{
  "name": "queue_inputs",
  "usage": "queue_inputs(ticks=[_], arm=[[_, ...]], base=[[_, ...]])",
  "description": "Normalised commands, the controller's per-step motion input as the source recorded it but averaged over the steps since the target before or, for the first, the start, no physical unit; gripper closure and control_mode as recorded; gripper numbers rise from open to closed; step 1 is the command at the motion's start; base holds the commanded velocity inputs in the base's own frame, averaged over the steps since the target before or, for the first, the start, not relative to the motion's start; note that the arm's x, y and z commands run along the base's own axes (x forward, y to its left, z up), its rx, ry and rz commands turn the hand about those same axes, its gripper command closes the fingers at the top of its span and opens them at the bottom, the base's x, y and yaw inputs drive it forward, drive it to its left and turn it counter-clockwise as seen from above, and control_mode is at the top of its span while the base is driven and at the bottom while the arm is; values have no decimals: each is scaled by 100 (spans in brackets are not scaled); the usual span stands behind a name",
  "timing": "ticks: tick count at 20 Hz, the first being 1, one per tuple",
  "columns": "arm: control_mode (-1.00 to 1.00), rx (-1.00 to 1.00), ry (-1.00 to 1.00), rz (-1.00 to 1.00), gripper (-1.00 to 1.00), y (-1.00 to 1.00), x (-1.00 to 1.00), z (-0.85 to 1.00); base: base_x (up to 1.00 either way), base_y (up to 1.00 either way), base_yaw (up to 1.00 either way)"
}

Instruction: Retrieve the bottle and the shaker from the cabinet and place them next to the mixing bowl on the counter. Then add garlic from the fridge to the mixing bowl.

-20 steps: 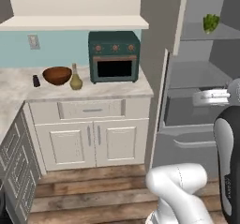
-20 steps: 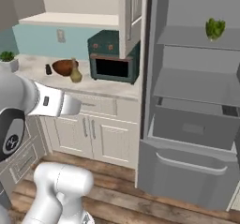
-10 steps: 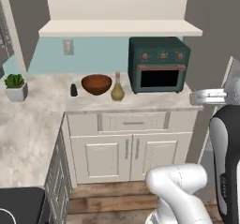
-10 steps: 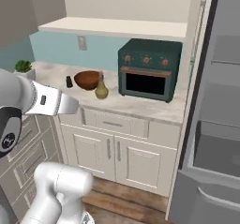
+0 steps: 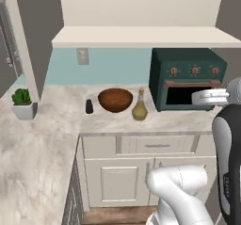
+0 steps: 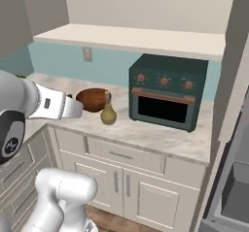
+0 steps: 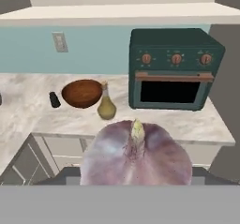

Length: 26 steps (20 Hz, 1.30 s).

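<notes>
The end effector (image 7: 136, 183) is clamped on the garlic (image 7: 136, 155), held above the floor before the cabinets. On the tabletop (image 5: 42, 148), the mixing bowl (image 5: 115, 100) sits between the shaker (image 5: 89, 106) and the bottle (image 5: 139, 107), beside the toaster oven (image 5: 187, 78).

the left base view looks forward and down from behind the arm, facing the desk (image 5: 56, 148) corner, with the bowl (image 5: 115, 100) mid-frame and the oven (image 5: 188, 78) to the right. the right base view faces the same desk from the other side, oven (image 6: 168, 92) central, bowl (image 6: 92, 99) to the left. the hand view sits closer in, tilted somewhat down, facing bowl (image 7: 82, 93) and oven (image 7: 173, 70), with a garlic (image 7: 136, 155) very close to the lens.
</notes>
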Motion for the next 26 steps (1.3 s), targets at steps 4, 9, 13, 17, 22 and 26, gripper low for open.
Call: queue_inputs(ticks=[4,9,13,17,22,26], arm=[[100,0,0,0,100,0,0,0],[100,0,0,0,100,0,0,0],[100,0,0,0,100,0,0,0],[100,0,0,0,100,0,0,0],[100,0,0,0,100,0,0,0],[100,0,0,0,100,0,0,0]], base=[[27,35,-10],[19,78,-23],[84,49,-4],[99,6,9],[61,0,8],[0,0,0]])
